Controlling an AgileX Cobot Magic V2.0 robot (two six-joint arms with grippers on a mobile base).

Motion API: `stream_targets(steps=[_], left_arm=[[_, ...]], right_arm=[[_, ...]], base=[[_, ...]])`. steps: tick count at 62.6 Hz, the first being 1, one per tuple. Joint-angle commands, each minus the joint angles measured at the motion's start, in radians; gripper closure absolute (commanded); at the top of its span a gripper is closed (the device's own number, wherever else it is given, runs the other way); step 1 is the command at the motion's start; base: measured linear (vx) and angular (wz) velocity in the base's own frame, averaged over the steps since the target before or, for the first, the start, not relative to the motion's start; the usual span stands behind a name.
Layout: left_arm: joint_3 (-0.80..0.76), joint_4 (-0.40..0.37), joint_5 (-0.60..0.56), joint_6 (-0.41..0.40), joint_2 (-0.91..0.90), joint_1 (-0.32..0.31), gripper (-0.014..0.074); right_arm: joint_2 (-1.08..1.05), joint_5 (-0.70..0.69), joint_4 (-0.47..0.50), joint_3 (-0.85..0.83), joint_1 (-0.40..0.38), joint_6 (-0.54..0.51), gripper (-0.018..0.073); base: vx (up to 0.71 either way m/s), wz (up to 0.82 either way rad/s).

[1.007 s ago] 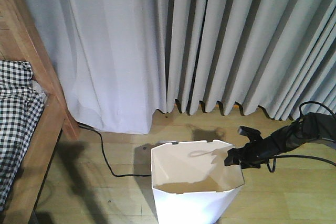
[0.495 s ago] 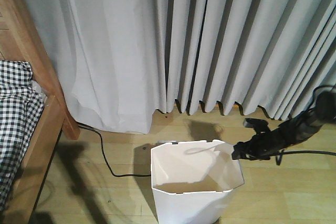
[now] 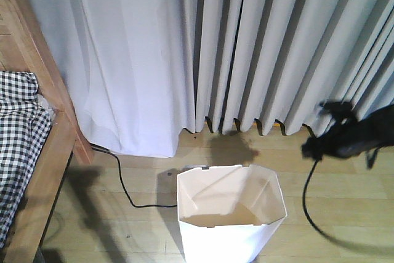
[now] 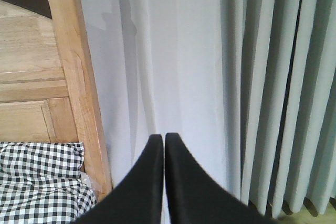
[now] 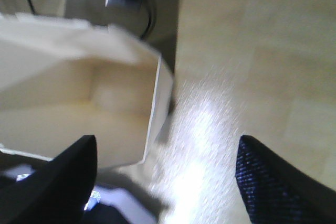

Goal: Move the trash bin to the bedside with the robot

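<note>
**Bin stands on the floor right of the bed, right gripper clear of it**

Along the left edge of the front view runs the bed point(image 3: 46, 152), its light-brown wooden frame sloping down the picture and black-and-white checked bedding point(image 3: 18, 133) lying inside it. From the left wrist view the left gripper point(image 4: 164, 182) shows two black fingers pressed together, nothing between them, with the bedpost to the left and grey curtains point(image 3: 246, 47) behind.

Just right of the bed frame, a black cable point(image 3: 123, 186) trails over the wooden floor point(image 3: 345, 214) towards the bin. At lower centre stands the bin point(image 3: 231, 238), well apart from the bed: white, thin-walled, narrowing downwards, with an angular many-sided rim that has small notches. Its inside looks cream, and no contents can be made out in either view.

At the right edge, the black right gripper point(image 3: 317, 146) hangs blurred above the floor, apart from the bin's rim, a cable looping beneath it. In the right wrist view its fingers point(image 5: 68, 177) stand spread wide, holding nothing, the bin's point(image 5: 105, 103) corner below and to the left.
</note>
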Motion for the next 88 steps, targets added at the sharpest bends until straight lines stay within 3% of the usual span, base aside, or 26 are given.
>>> stream_targets(steps=[1,23,40,48,59,71,81,88], left_arm=[[-0.024,-0.002,-0.073,-0.004,-0.005,0.000,0.0603],[-0.024,-0.002,-0.073,-0.004,-0.005,0.000,0.0603],[-0.024,-0.002,-0.073,-0.004,-0.005,0.000,0.0603],[-0.024,-0.002,-0.073,-0.004,-0.005,0.000,0.0603],[-0.024,-0.002,-0.073,-0.004,-0.005,0.000,0.0603],[-0.024,-0.002,-0.073,-0.004,-0.005,0.000,0.0603],[-0.024,-0.002,-0.073,-0.004,-0.005,0.000,0.0603],[-0.024,-0.002,-0.073,-0.004,-0.005,0.000,0.0603]], right_arm=[[-0.210,0.002,0.001,0.044,-0.004,0.006,0.0028],[-0.734,0.050,-0.019,0.150,-0.004,0.063,0.0028],[-1.097,0.143,-0.049,0.149,-0.004,0.212,0.0028],[-1.243,0.183,-0.156,0.149,-0.004,0.317,0.0028],[-1.347,0.193,-0.229,0.149,0.007,0.434,0.0028],[-1.427,0.191,-0.406,0.149,0.137,0.524,0.0028],[-1.525,0.190,-0.582,0.156,0.230,0.688,0.0031],[-1.639,0.130,-0.728,0.264,0.263,0.841,0.0031]], base=[[0.00,0.00],[0.00,0.00],[0.00,0.00],[0.00,0.00],[0.00,0.00],[0.00,0.00],[0.00,0.00],[0.00,0.00]])
